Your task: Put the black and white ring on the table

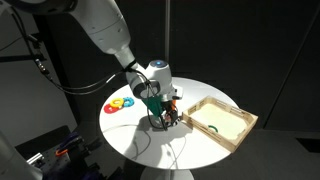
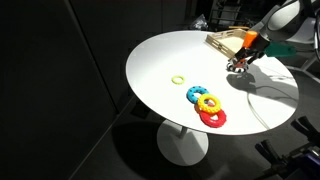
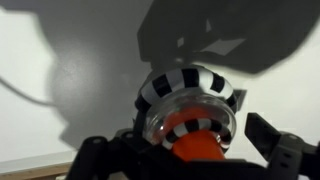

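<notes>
While the gripper (image 3: 190,138) hangs over the table (image 1: 130,135), the black and white ring (image 3: 190,82) sits between its fingers (image 3: 278,152), grasp undeterminable; tray (image 1: 220,118) at three o'clock.

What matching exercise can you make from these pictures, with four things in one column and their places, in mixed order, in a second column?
Things:
1. black and white ring
2. wooden tray
3. single green ring
4. red, yellow and blue rings

Places:
A. in a close group on the table
B. at the table's edge, beside the gripper
C. between the gripper's fingers, in the wrist view
D. alone on the bare table top

Pairs: 1-C, 2-B, 3-D, 4-A
</notes>
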